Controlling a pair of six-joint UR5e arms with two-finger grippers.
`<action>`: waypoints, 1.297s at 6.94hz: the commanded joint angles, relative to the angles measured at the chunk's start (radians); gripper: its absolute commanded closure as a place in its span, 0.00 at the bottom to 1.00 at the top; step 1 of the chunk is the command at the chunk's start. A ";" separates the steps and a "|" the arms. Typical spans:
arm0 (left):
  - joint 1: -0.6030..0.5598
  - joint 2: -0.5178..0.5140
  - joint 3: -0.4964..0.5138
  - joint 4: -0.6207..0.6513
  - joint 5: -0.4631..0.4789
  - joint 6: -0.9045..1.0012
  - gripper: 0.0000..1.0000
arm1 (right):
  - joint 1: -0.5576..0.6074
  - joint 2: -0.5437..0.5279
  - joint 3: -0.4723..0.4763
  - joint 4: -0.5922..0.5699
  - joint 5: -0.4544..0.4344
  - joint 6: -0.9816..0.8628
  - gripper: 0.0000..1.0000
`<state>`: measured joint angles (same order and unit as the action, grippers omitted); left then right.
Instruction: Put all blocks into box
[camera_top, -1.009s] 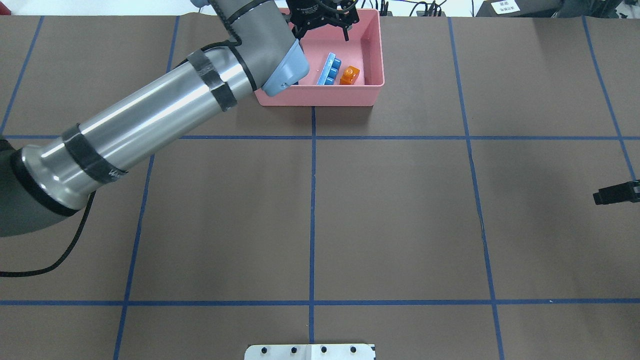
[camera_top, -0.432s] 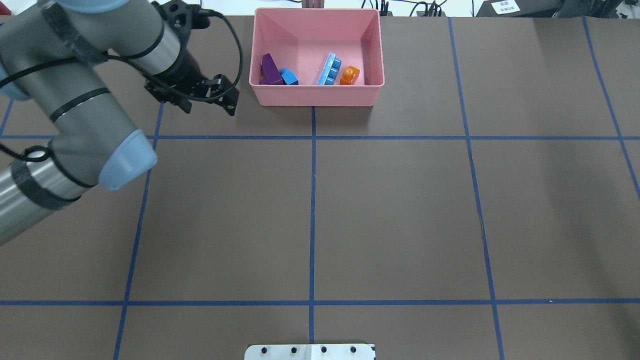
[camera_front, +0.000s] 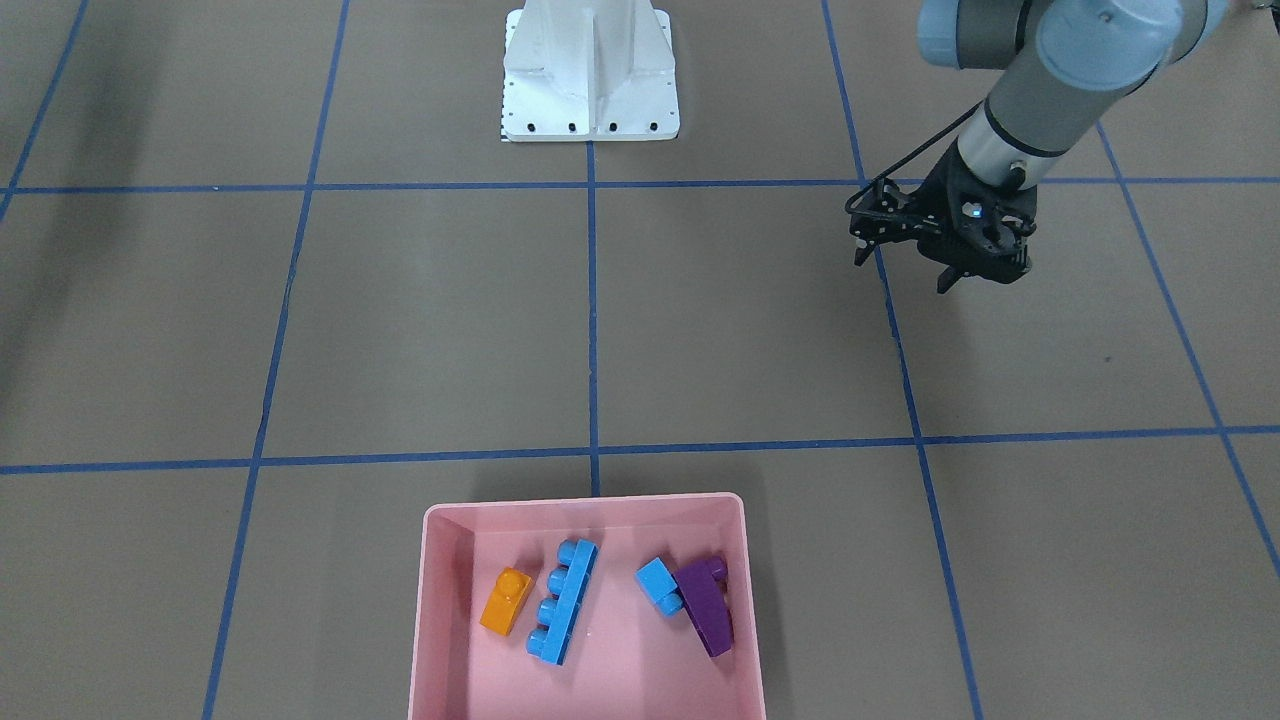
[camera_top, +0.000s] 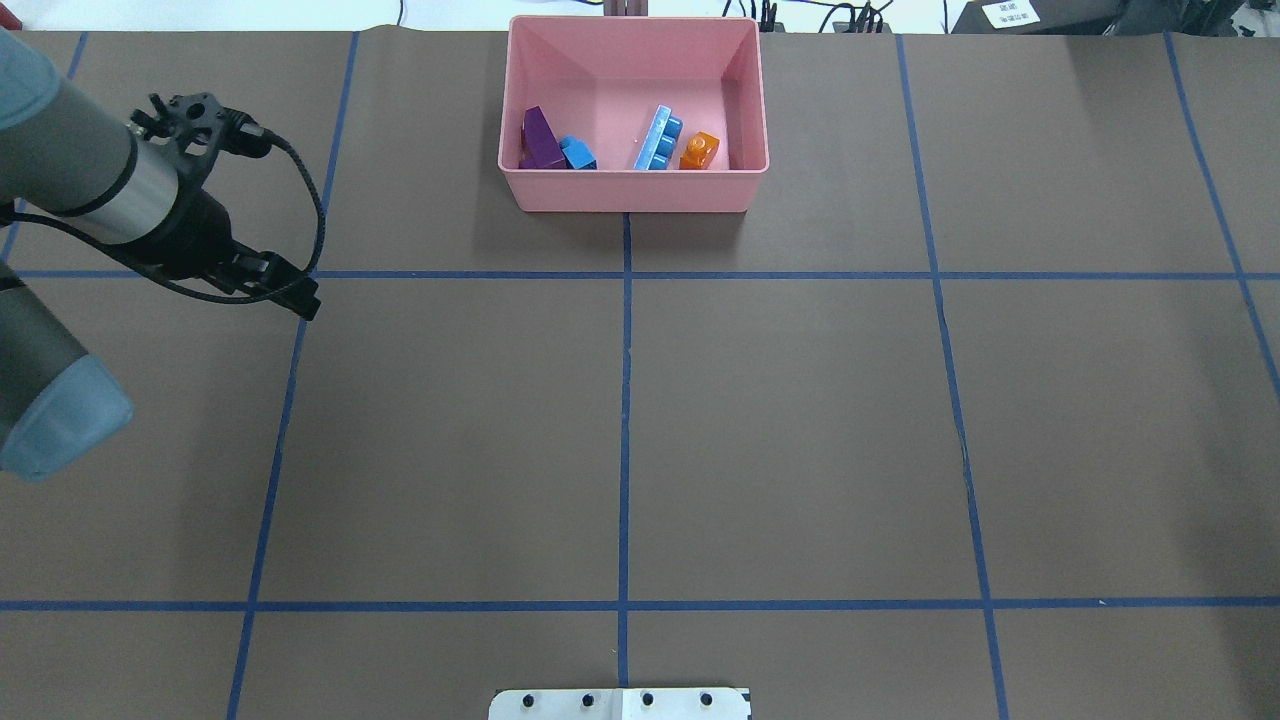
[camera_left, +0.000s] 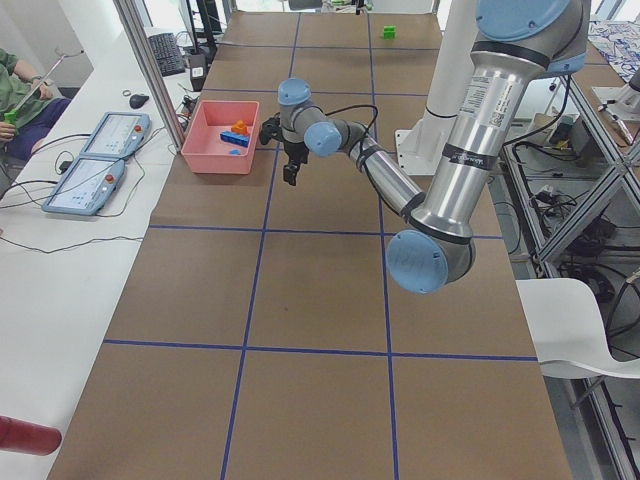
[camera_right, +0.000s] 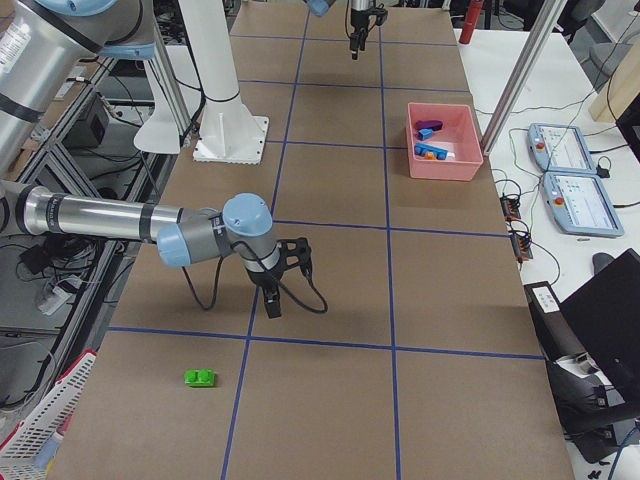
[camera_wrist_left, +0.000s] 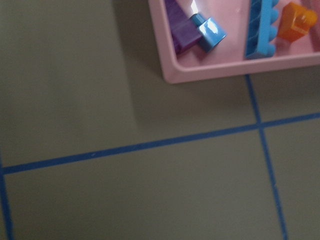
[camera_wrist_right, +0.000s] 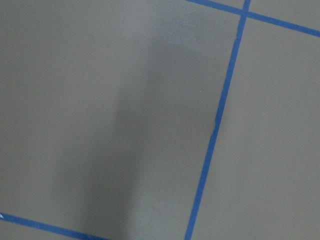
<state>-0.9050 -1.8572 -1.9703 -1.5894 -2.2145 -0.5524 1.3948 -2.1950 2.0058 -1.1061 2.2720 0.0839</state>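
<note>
Looking down from overhead, find the box (camera_top: 630, 190) at the far middle of the table (camera_top: 800, 400): pink, shallow, rounded at the corners, open on top. Holds four blocks along its near wall. Reading left to right: the purple sloped block (camera_top: 540, 138), dark and glossy, pressed against the small light blue block (camera_top: 578, 152); then a gap; then the long light blue block (camera_top: 658, 138), tipped on its side with its studs facing the orange block (camera_top: 700, 151) just beside it (touching or not, hard to say). Leaves the green block (camera_right: 200, 377) out on the bare table, two studs up, well apart from the box, toward the robot's right end. Turning to the left gripper (camera_front: 900, 274): hanging over the table well apart from the box, with jaws spread wide and nothing between them. Turning to the right gripper (camera_right: 272, 305): pointed down near the green block, with jaws spread wide and empty.
</note>
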 joint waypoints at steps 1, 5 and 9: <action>-0.082 0.113 -0.016 -0.003 -0.060 0.226 0.00 | 0.007 -0.041 -0.297 0.452 0.024 0.163 0.00; -0.124 0.179 -0.035 -0.001 -0.082 0.322 0.00 | -0.064 -0.074 -0.429 0.499 0.020 0.198 0.00; -0.135 0.179 -0.045 -0.001 -0.083 0.313 0.00 | -0.302 -0.069 -0.476 0.500 0.000 0.257 0.00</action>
<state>-1.0379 -1.6783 -2.0146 -1.5908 -2.2976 -0.2383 1.1433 -2.2637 1.5562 -0.6060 2.2804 0.3395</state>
